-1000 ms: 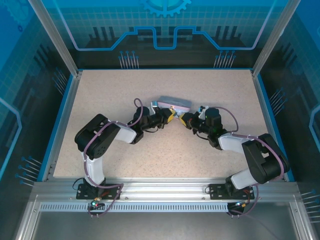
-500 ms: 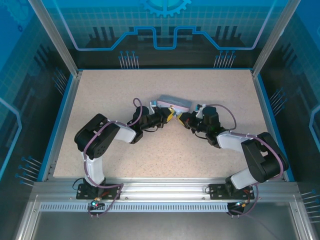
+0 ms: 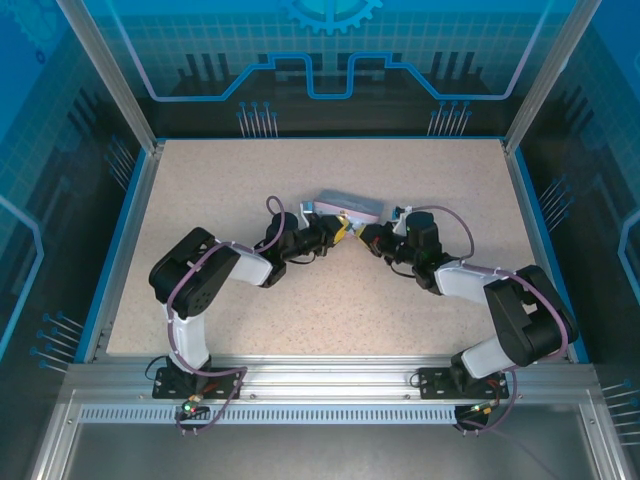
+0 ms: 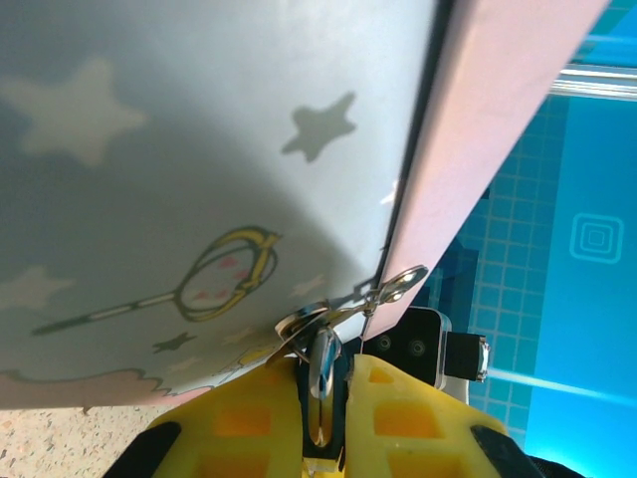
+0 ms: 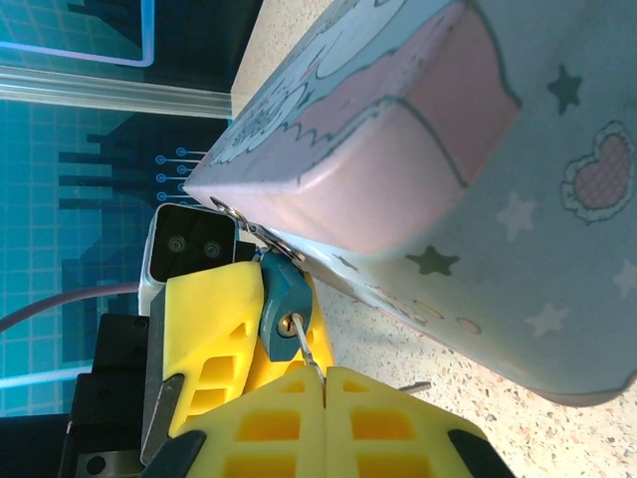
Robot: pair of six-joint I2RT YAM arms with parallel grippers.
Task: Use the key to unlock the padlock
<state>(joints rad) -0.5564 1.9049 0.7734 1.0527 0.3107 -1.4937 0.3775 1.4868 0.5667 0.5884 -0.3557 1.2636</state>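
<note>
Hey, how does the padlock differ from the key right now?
The padlock is a chunky bluish lump; the key is a thin silvery sliver. The padlock sits clamped in the left gripper, while the key is pinched by the right gripper. Shared: both are tiny beside the tin, and they meet at the keyhole.

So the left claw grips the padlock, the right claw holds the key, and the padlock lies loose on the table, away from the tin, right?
Not quite. The padlock isn't loose: it hangs from the clasp of the tin, as the right wrist view shows. The left claw does grip it, and the right claw holds the key.
</note>
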